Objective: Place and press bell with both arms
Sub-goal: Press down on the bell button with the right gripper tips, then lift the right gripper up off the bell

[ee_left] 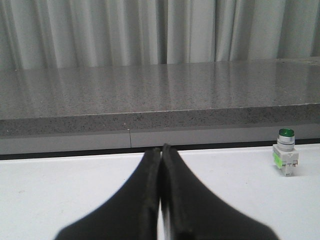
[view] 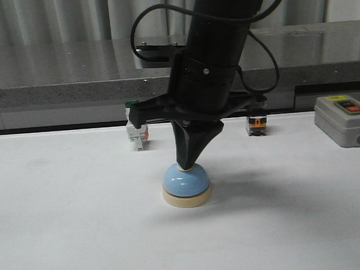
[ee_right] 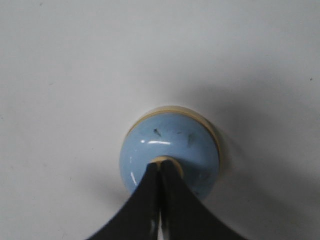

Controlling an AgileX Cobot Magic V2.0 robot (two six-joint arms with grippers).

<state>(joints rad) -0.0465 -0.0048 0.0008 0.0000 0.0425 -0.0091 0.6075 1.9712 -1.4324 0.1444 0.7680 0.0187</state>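
The light-blue bell [view: 186, 182] with its cream base stands on the white table, near the middle. My right gripper [view: 183, 165] points straight down, shut and empty. Its tips rest on the cream button on top of the dome. The right wrist view shows the bell [ee_right: 170, 140] under the shut gripper [ee_right: 160, 165], with the tips on the button. My left gripper [ee_left: 161, 149] is shut and empty. It sits well above the table and faces the back ledge. The left arm does not show in the front view, and the bell does not show in the left wrist view.
A green-capped white switch [view: 136, 133] stands behind the bell to the left and also shows in the left wrist view [ee_left: 286, 157]. A black-knobbed switch [view: 256, 124] stands behind to the right. A grey button box [view: 344, 120] sits at the far right. A grey stone ledge [view: 55, 90] runs along the back.
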